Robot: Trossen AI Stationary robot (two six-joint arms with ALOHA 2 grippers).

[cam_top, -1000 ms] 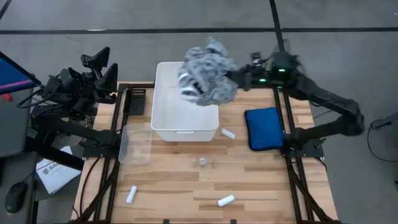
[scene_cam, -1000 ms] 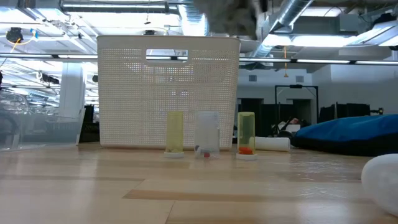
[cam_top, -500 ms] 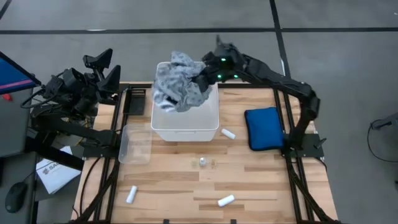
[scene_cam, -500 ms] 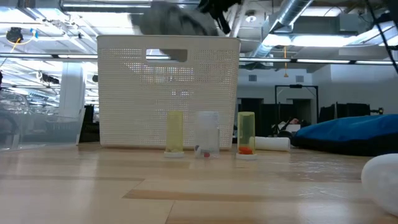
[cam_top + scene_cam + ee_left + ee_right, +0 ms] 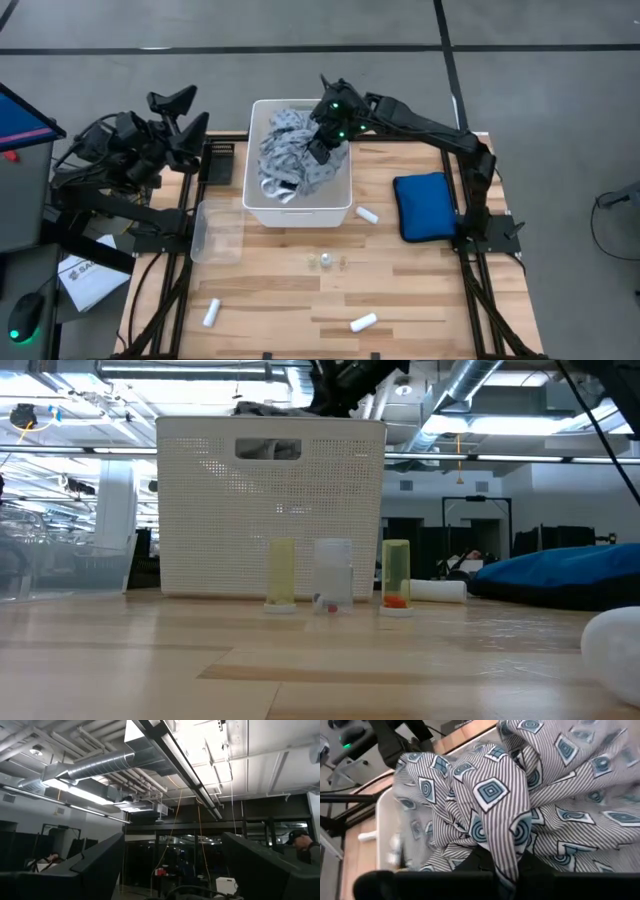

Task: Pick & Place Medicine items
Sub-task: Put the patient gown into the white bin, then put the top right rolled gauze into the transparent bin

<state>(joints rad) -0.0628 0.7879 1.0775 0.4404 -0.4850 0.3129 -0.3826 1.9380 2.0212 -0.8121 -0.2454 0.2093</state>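
A grey patterned cloth (image 5: 285,160) lies bunched inside the white bin (image 5: 262,208). My right gripper (image 5: 321,150) hangs over the bin's right half, shut on the cloth; in the low view it (image 5: 338,388) shows just above the bin's rim. Three white tubes lie on the table: one (image 5: 367,215) right of the bin, two (image 5: 211,313) (image 5: 363,322) near the near edge. The tiny vials (image 5: 327,262) stand upright in front of the bin. My left gripper (image 5: 178,108) is open, off the table's left side, pointing up. My right gripper holds the grey patterned cloth by a raised fold (image 5: 504,851), pinched between the two fingers, several layers together. The fingers come slanting down from the table's far right. The cloth hangs slack below them, its bulk (image 5: 445,795) resting in the bin.
A blue padded pouch (image 5: 424,205) lies at the table's right side. A clear plastic tub (image 5: 216,231) sits left of the bin at the table's left edge. Bare wood lies between the vials and the near edge. A person (image 5: 301,840) shows in the room behind.
My right gripper has swung from above the bin's far right corner toward the table's left and down over the bin, staying shut. The cloth, first held high in a bunch, has come down with it and now lies spread inside the bin.
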